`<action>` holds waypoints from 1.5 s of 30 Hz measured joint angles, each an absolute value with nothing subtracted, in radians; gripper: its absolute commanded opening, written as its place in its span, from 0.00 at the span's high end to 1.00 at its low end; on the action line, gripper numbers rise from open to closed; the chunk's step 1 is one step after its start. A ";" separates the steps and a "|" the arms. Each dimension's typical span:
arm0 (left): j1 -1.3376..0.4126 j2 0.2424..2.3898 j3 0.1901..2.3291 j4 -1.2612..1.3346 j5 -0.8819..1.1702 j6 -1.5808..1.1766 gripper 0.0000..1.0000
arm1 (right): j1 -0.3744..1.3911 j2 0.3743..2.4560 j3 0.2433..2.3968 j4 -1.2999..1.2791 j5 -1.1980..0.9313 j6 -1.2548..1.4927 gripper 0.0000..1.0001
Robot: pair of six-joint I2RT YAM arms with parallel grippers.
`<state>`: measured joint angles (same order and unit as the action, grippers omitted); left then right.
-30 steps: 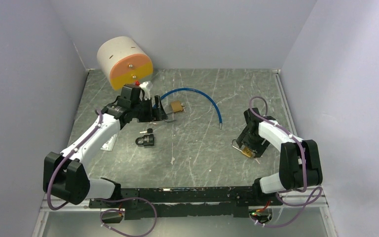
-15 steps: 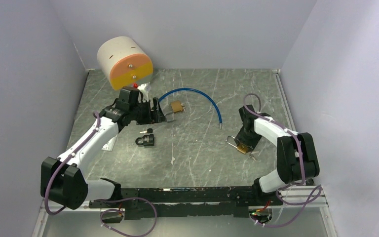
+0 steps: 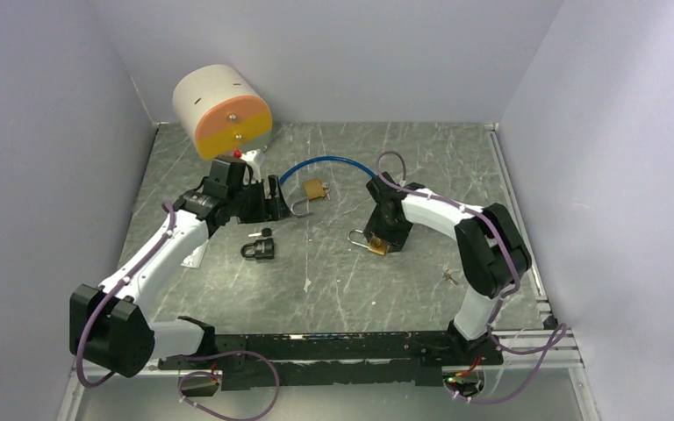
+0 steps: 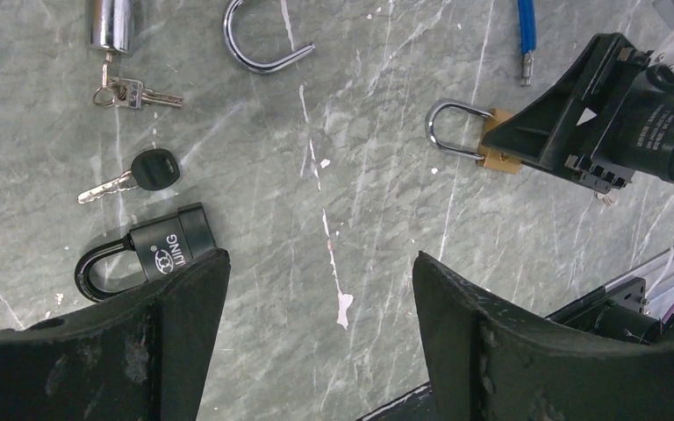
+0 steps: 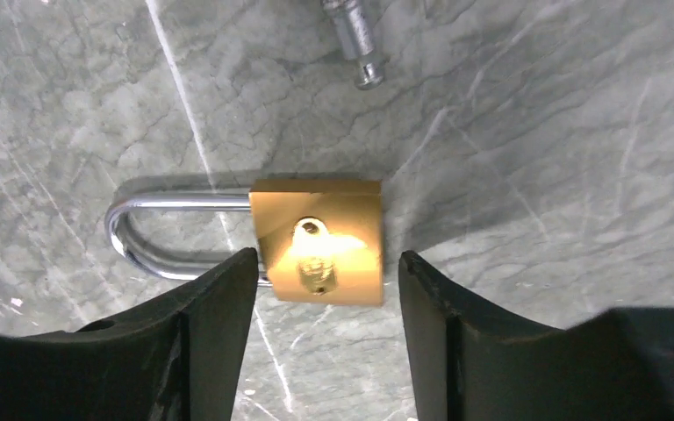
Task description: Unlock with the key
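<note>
- Counter [image 3: 421, 158]: grey marbled slab, scuffed white, flat and hard.
- Cream-and-orange drum [image 3: 219, 110]: smooth cylinder on its side, back-left corner, not involved.
- Blue cable [image 3: 351, 167]: thin glossy arc with metal tips, lying behind the locks.
- Left claw [image 4: 316, 263]: matte black fingers spread wide, nothing held, hovering above the black padlock.
- Right claw [image 5: 326, 256]: fingers open around the brass padlock [image 5: 320, 237], not gripping it, mid-counter.
- Brass padlock: boxy shiny body, keyhole facing the camera, steel shackle looks closed, so locked by my read.
- Black padlock [image 4: 175, 237]: dark coated body, shackle closed, flat on the counter.
- Black-headed key [image 4: 140, 173]: loose beside it, in no claw. Pickup, insertion and turn are all left.
</note>
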<state>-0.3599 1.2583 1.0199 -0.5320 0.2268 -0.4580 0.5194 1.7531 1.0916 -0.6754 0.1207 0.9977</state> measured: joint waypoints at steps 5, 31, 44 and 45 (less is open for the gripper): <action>-0.360 1.238 1.018 -0.543 0.220 -0.458 0.19 | 0.507 1.731 1.114 -0.711 0.149 1.008 0.18; -0.360 1.226 1.018 -0.543 0.238 -0.462 0.20 | 0.123 1.388 0.722 -0.772 0.329 0.823 0.69; -0.360 1.226 1.018 -0.543 0.239 -0.466 0.21 | 0.161 1.413 0.739 -0.715 0.218 0.713 1.00; -0.360 1.227 1.018 -0.543 0.239 -0.466 0.21 | 0.196 1.411 0.743 -0.715 0.199 0.714 1.00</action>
